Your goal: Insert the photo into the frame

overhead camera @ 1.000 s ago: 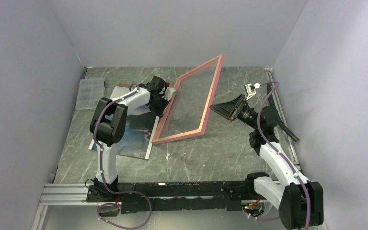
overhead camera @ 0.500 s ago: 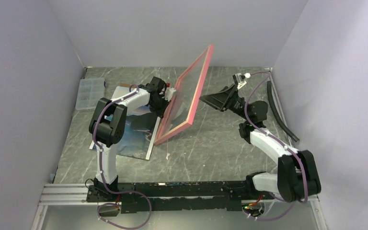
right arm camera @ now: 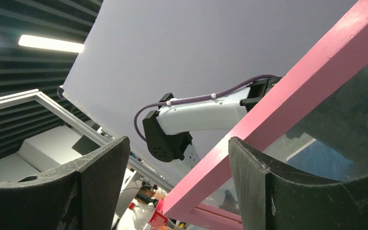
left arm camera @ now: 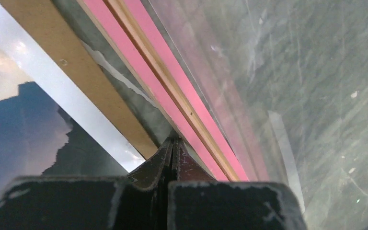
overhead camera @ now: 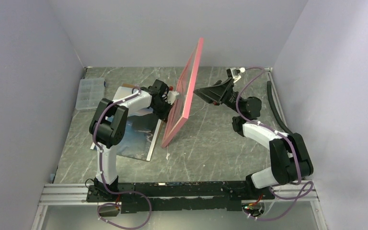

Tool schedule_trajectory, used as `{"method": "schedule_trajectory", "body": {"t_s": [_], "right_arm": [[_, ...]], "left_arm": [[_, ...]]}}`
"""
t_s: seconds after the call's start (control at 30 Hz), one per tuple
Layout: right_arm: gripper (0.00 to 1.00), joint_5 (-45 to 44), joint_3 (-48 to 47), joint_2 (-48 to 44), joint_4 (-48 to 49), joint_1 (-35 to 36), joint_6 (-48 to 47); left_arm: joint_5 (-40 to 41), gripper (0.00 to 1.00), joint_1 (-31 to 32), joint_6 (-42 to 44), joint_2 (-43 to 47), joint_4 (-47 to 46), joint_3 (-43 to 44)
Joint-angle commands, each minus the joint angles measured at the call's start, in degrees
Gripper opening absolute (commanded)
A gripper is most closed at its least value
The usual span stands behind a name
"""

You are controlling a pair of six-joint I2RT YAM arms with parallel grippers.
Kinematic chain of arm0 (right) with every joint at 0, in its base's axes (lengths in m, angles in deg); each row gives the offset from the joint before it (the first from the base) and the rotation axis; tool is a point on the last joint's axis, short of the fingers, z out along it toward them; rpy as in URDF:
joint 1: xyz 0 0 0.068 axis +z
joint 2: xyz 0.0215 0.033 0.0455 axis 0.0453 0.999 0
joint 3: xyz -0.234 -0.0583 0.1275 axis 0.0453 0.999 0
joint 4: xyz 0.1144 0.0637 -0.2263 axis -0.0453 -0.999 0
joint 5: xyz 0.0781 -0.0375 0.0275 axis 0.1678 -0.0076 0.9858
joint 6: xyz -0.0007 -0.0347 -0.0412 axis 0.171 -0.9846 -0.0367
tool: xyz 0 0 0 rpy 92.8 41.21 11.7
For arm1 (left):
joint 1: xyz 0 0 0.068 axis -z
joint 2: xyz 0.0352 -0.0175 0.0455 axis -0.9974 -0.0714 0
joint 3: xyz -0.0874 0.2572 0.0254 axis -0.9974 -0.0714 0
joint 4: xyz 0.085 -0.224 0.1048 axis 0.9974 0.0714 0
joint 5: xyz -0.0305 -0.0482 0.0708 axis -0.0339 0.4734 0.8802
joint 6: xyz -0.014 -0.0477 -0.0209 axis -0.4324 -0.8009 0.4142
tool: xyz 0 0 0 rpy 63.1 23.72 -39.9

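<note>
The frame [overhead camera: 186, 93] stands almost upright on its lower edge, pink face toward the right arm. My left gripper [overhead camera: 171, 99] is shut on nothing, its tips against the frame's left rail; in the left wrist view the fingers [left arm camera: 173, 146] meet at the pink and tan rail [left arm camera: 172, 81]. My right gripper [overhead camera: 201, 92] is open beside the frame's pink face, and the pink rail [right arm camera: 292, 91] runs across between its fingers [right arm camera: 177, 143] without touching them. The photo [overhead camera: 135, 136] lies flat on the table under the left arm, and shows in the left wrist view [left arm camera: 19, 124].
A brown backing board [left arm camera: 76, 72] lies under the photo's far edge. A clear plastic organiser box [overhead camera: 89, 93] sits at the far left. A black strip [overhead camera: 281, 115] lies along the right wall. A small white scrap [overhead camera: 167, 155] lies near the frame's foot.
The frame has swung from leaning back to the right to almost upright on its edge. My right gripper has moved left and further back, staying by the pink face. The left gripper stayed shut.
</note>
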Motion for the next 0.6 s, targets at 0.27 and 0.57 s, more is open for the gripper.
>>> {"method": "schedule_trajectory", "body": {"t_s": [0.27,0.57], "right_arm": [[0.81,1.83,-2.09,2.47,-11.86,2.55,-3.41],[0.83,1.97,-6.16,-3.95,-27.83,2.59,-12.41]], "left_arm": [[-8.18,0.03,3.36,-2.1,0.1,4.23,-1.67],[-4.85,0.03,-1.67,-2.97,3.96,7.37,4.03]]}}
